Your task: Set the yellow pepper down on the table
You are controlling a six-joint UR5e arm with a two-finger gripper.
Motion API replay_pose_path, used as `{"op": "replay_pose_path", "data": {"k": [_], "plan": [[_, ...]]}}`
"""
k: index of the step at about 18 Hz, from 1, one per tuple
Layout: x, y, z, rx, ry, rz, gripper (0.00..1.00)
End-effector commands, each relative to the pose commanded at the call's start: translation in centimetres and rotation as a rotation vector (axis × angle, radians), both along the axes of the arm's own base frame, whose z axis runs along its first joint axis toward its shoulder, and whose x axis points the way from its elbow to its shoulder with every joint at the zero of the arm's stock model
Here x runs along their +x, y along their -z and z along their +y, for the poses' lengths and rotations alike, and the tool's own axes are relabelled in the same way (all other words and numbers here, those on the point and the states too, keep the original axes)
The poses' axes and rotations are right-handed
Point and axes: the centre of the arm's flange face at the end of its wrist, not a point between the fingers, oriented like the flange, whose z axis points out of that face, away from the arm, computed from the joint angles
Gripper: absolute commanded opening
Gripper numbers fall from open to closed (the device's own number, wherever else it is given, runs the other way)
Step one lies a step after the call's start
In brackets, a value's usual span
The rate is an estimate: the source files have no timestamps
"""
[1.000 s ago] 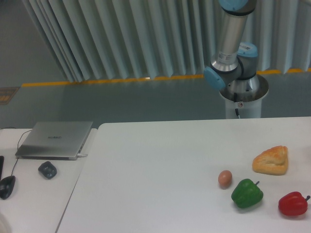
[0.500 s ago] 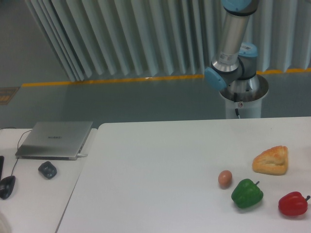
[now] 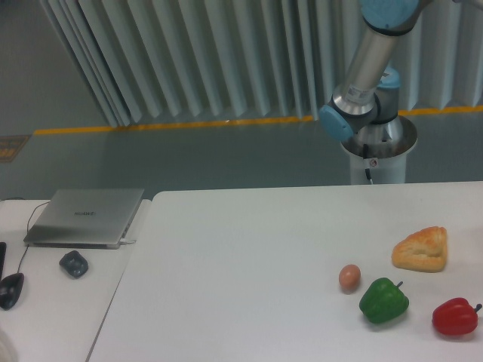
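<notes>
The yellow pepper is out of view. The white table point(image 3: 241, 256) fills the lower part of the camera view. Only the robot arm's base and lower links point(image 3: 367, 83) show behind the table's far right edge; the arm runs up out of the top of the frame, so the gripper is not in view.
On the table's right side lie a green pepper point(image 3: 383, 300), a red pepper point(image 3: 455, 317), a small brown egg point(image 3: 349, 277) and a piece of bread point(image 3: 422, 250). A smaller desk at the left carries a grey laptop point(image 3: 87, 216), a dark object point(image 3: 74, 263) and a mouse point(image 3: 10, 289).
The arm's upper link has tilted to the right at the top of the frame. The things on the table have not moved.
</notes>
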Motion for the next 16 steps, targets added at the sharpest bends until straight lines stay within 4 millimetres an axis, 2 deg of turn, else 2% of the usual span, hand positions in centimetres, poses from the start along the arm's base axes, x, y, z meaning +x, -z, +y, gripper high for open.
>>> {"op": "replay_pose_path", "data": {"k": [5,16], "plan": [[-0.9,2.0,1.3,0.022,-0.057,0.002,1.0],[-2.3,5.5,2.2,0.04,-0.098,0.017,1.0]]}}
